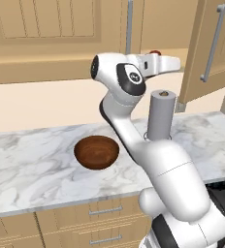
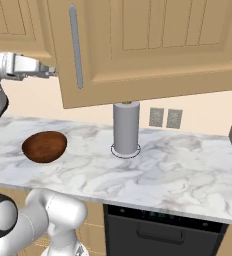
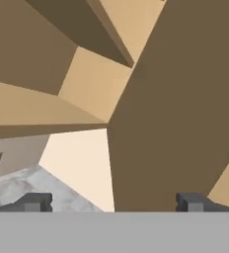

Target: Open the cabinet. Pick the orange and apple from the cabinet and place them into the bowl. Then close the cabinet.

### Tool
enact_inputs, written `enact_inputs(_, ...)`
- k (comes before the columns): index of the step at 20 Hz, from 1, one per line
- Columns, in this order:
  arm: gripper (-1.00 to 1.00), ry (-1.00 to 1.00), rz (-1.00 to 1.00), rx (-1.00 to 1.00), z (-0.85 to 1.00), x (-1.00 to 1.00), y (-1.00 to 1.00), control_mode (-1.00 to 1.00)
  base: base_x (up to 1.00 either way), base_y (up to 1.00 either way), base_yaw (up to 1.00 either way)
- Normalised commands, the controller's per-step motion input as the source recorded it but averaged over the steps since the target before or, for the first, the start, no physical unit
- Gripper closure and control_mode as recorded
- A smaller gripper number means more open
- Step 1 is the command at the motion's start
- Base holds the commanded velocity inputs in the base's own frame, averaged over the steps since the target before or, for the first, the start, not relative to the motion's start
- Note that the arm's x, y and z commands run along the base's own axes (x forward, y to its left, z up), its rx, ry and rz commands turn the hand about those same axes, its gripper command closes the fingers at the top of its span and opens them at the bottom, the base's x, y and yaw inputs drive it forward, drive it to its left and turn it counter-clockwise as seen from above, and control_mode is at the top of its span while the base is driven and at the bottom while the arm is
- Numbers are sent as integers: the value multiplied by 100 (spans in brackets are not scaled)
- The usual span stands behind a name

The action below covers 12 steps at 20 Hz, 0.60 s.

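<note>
White-grey marble table [image 1: 32,169] runs across both base views, along a beige wall. Dark reddish-brown wooden bowl [image 1: 96,151] sits directly on it, toward the left, upright, nothing visible inside. Grey upright cylinder, looks like a paper towel roll [image 1: 162,115], stands on a thin round base ring on the table, right of the bowl and nearer the wall, well apart from it. In the right base view the bowl [image 2: 44,146] is left, the roll [image 2: 126,128] centre. A strip of marble shows at the hand view's lower left.
</note>
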Motion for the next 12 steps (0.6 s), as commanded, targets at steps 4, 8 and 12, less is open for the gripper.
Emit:
enact_inputs(4,-100,0,-12,-5,0,15,-27,-100,0,0,0)
enact_inputs(8,-100,0,-10,-5,0,7,-31,-100,0,0,0)
enact_inputs(12,-100,0,-10,-5,0,0,-36,-100,0,0,0)
